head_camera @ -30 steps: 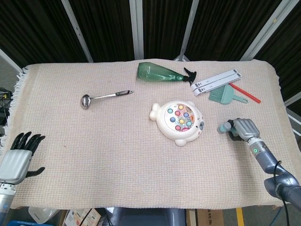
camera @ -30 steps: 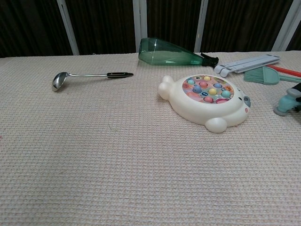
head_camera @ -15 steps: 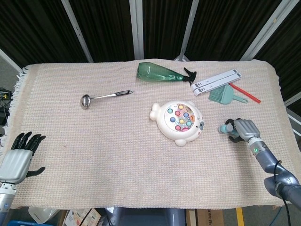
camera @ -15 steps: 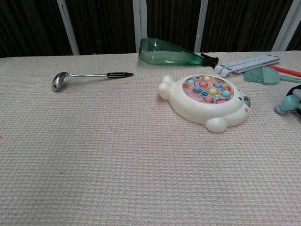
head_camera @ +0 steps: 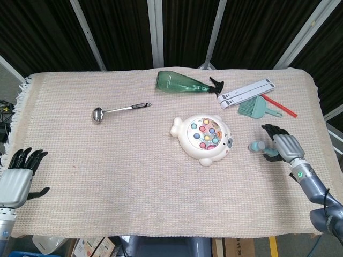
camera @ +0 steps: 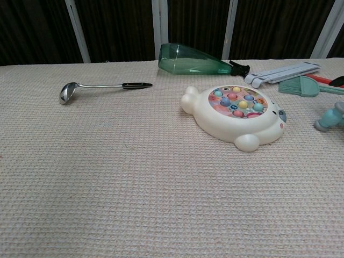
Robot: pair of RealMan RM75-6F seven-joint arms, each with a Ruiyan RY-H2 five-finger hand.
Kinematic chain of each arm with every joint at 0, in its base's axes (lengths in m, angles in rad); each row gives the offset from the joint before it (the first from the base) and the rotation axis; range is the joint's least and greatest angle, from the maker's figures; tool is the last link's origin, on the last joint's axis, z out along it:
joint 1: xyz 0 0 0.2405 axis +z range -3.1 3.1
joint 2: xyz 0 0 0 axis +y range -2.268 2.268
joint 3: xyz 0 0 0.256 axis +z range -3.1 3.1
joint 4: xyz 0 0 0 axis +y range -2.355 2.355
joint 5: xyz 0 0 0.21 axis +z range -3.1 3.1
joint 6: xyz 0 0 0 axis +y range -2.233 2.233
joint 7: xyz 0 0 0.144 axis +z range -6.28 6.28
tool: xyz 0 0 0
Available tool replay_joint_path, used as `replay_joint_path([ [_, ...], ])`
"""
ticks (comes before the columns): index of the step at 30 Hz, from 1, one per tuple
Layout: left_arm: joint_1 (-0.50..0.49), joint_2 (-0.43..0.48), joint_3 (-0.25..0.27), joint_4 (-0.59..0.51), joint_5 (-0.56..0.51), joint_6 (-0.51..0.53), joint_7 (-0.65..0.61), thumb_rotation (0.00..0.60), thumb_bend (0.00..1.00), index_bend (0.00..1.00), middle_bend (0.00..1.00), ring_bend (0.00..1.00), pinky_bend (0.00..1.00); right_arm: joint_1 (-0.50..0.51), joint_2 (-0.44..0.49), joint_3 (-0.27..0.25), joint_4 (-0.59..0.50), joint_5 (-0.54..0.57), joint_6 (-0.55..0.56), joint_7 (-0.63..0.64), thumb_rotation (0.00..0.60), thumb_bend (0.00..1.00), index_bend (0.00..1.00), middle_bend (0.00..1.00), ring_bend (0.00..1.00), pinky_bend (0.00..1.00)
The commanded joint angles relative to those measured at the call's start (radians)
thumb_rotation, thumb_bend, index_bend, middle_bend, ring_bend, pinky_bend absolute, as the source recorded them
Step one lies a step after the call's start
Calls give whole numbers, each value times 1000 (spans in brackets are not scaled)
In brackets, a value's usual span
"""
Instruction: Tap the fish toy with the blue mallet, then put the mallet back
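The white fish toy (head_camera: 203, 138) (camera: 236, 117), with coloured buttons on top, lies right of the table's middle. To its right the blue mallet (head_camera: 258, 146) (camera: 329, 118) lies on the cloth, head toward the toy. My right hand (head_camera: 286, 145) sits just right of the mallet with its fingers spread; whether they still touch the handle is unclear. In the chest view only a dark fingertip (camera: 337, 81) of that hand shows at the right edge. My left hand (head_camera: 17, 179) hovers by the table's near left corner, fingers apart, holding nothing.
A green spray bottle (head_camera: 182, 83) lies on its side behind the toy. A white folded stand (head_camera: 247, 92), a teal brush (head_camera: 257, 108) and a red stick (head_camera: 281, 106) lie at the back right. A metal ladle (head_camera: 119, 111) rests at the left.
My right hand held the mallet a second ago; its fingers have opened and the hand has drawn slightly right, leaving the mallet on the cloth. The left hand has barely moved.
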Motion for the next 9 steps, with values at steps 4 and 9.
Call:
replay_joint_path([
  [4, 19, -31, -9, 30, 7, 40, -14, 600, 44, 142, 98, 0, 0, -147, 65, 29, -140, 5, 271, -29, 600, 312, 0, 51, 24, 102],
  [9, 43, -57, -1, 48, 32, 83, -28, 600, 44, 142, 99, 0, 0, -278, 53, 22, -211, -13, 505, -108, 600, 313, 28, 63, 33, 102],
])
